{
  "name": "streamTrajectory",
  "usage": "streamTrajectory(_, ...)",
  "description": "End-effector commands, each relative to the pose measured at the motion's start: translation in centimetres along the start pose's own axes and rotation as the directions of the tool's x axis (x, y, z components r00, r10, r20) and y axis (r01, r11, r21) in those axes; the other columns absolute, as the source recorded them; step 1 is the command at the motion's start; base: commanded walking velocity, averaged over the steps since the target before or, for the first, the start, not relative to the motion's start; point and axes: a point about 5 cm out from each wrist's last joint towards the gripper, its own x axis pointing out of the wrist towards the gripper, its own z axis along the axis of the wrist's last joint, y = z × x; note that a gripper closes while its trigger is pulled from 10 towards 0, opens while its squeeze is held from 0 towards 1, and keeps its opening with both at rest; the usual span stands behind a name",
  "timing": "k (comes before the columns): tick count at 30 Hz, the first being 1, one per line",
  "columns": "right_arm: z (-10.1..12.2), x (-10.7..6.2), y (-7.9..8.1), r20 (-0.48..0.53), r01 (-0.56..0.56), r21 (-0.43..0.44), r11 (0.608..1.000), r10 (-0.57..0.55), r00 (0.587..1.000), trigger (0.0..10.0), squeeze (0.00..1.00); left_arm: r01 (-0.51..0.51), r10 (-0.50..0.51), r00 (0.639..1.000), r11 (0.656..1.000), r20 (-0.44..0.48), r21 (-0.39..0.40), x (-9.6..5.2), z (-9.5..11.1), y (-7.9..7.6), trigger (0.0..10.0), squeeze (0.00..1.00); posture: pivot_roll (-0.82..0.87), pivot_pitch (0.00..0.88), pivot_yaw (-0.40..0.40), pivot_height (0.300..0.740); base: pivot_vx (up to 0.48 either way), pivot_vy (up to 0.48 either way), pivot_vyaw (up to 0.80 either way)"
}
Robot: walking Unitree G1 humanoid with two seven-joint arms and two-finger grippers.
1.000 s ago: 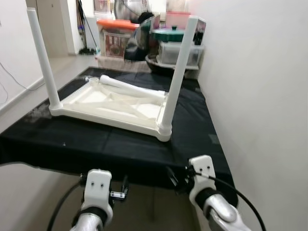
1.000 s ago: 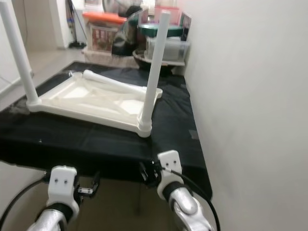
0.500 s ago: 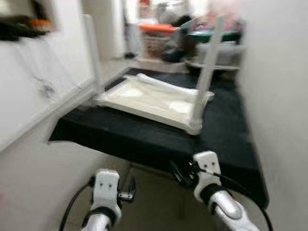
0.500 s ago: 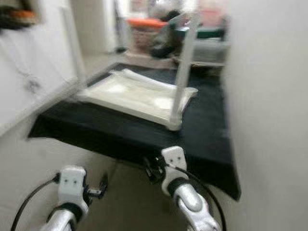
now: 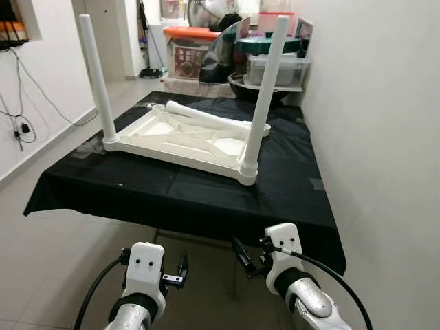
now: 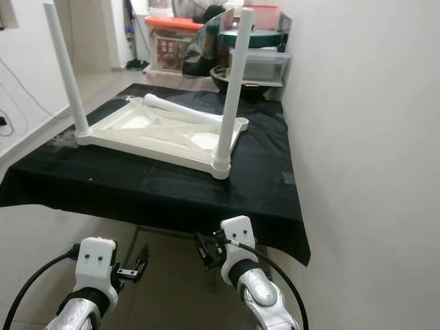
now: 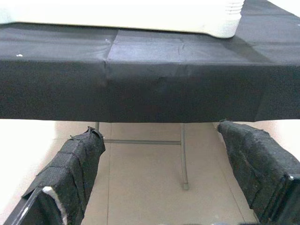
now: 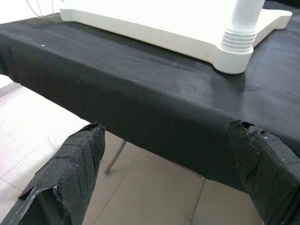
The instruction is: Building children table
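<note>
Tabletop [image 5: 180,139] is lying upside down at twelve o'clock on the black cloth [image 5: 185,192], two legs [image 5: 262,86] standing up and one leg [image 5: 206,118] resting loose, likely awaiting fitting, while left gripper [image 5: 180,269] and right gripper [image 5: 244,256] are hovering below the edge, fingers apart

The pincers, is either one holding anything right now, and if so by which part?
Nothing is held. Both the left pincer and the right pincer are open, low in front of the black-covered table's near edge. The loose white leg lies on the upturned tabletop.
</note>
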Motion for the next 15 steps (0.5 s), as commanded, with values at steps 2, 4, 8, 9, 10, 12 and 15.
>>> streamTrajectory(2, 0.29, 0.11, -0.16, 0.017, 0.003, -0.007, 1.000, -0.003, 1.000, 10.0, 0.00, -0.014, 0.014, 1.000, 1.000, -0.006, 0.011, 0.09, -0.16, 0.16, 10.0, 0.00, 0.02, 0.000, -0.055, 0.740, 0.000, 0.000, 0.00)
streamTrajectory(4, 0.29, 0.11, -0.18, 0.017, 0.004, -0.007, 1.000, -0.004, 1.000, 10.0, 0.00, -0.015, 0.015, 1.000, 1.000, -0.006, 0.012, 0.10, -0.14, 0.16, 10.0, 0.00, 0.02, 0.000, -0.055, 0.740, 0.000, 0.000, 0.00)
streamTrajectory(8, 0.32, 0.12, -0.19, 0.018, 0.003, -0.006, 1.000, -0.003, 1.000, 10.0, 0.00, -0.027, 0.027, 1.000, 0.999, -0.004, 0.017, 0.08, -0.08, 0.25, 10.0, 0.00, 0.02, 0.000, -0.057, 0.740, 0.000, 0.000, 0.00)
streamTrajectory(9, 0.32, 0.12, -0.18, 0.018, 0.003, -0.006, 1.000, -0.003, 1.000, 10.0, 0.00, -0.031, 0.031, 1.000, 0.999, -0.004, 0.018, 0.08, -0.07, 0.29, 10.0, 0.00, 0.02, 0.000, -0.057, 0.740, 0.000, 0.000, 0.00)
streamTrajectory(10, 0.35, 0.13, -0.17, 0.020, 0.003, -0.006, 1.000, -0.003, 1.000, 10.0, 0.00, -0.034, 0.034, 0.999, 0.999, -0.002, 0.020, 0.07, -0.03, 0.33, 10.0, 0.00, 0.03, 0.000, -0.056, 0.740, 0.000, 0.000, 0.00)
streamTrajectory(12, 0.39, 0.13, -0.14, 0.022, 0.003, -0.005, 1.000, -0.003, 1.000, 10.0, 0.00, -0.036, 0.036, 0.999, 0.999, -0.002, 0.020, 0.05, 0.00, 0.37, 10.0, 0.00, 0.03, 0.000, -0.055, 0.740, 0.000, 0.000, 0.00)
streamTrajectory(15, 0.44, 0.15, -0.10, 0.024, 0.003, -0.005, 1.000, -0.003, 1.000, 10.0, 0.00, -0.039, 0.039, 0.999, 0.999, -0.001, 0.020, 0.04, 0.02, 0.44, 10.0, 0.00, 0.03, 0.000, -0.055, 0.740, 0.000, 0.000, 0.00)
